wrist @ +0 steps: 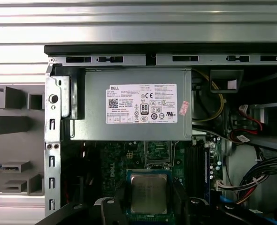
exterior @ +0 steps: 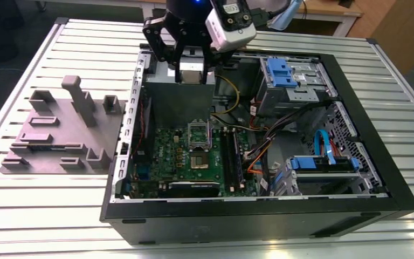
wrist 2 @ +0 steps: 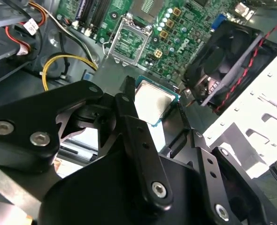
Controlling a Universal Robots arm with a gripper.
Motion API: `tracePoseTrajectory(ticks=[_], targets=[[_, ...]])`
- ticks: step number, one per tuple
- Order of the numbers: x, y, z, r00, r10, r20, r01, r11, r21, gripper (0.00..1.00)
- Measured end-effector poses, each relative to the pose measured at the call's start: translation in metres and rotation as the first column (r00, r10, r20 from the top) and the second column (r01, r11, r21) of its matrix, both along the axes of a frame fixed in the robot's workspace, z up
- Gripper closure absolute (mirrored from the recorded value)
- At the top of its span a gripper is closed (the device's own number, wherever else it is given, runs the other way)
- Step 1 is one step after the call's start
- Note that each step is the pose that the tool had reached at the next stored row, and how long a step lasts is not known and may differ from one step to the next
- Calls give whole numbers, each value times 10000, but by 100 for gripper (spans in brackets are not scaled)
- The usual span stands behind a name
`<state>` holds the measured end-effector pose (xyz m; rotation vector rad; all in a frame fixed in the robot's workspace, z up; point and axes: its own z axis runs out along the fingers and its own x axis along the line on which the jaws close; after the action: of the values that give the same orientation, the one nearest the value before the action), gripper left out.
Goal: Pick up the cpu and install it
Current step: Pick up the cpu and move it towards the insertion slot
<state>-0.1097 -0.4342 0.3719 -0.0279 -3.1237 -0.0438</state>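
The cpu point(exterior: 192, 76) is a small silvery square chip with a green rim, held between my gripper's black fingers point(exterior: 165, 51) above the open computer case. My gripper point(exterior: 191, 74) is shut on it, hanging over the grey power supply point(exterior: 178, 100). In both wrist views the cpu point(wrist 2: 152, 100) point(wrist: 149, 192) shows flat between the two fingers. The motherboard's socket point(exterior: 198, 159) lies nearer the case's front, with its metal bracket point(exterior: 198, 134) raised; it also shows as the socket point(wrist 2: 129, 40) and socket point(wrist: 157, 151) in the wrist views.
The black case wall point(exterior: 264, 216) surrounds the board. Blue drive bays point(exterior: 288, 73) and loose cables point(exterior: 264, 145) fill the exterior view's right side. A black fan point(wrist 2: 223, 61) stands by the socket. A grey fixture block point(exterior: 63, 135) sits on the slatted table point(exterior: 34, 210).
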Motion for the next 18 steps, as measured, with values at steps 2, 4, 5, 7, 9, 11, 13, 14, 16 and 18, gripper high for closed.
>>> tracePoseTrajectory(ticks=[2, 4, 5, 7, 9, 11, 13, 14, 16, 18], targets=[[31, 0, 0, 10000, 0, 0, 0, 10000, 0, 53], [64, 0, 0, 10000, 1, 0, -1, 10000, 0, 53], [83, 0, 0, 10000, 1, 0, -1, 10000, 0, 53], [110, 0, -1, 10000, 1, 0, -1, 10000, 0, 53], [118, -1, -1, 10000, 1, 0, -1, 10000, 0, 53], [121, 0, -1, 10000, 0, 0, 0, 10000, -1, 53], [122, -8, -2, 10000, 1, 0, -1, 10000, -34, 53], [122, -33, -3, 10000, 1, 0, -1, 10000, -44, 53], [121, -96, -7, 10000, 0, 1, 0, 10000, -56, 53], [125, -136, -10, 10000, 0, 0, 0, 10000, -61, 53]])
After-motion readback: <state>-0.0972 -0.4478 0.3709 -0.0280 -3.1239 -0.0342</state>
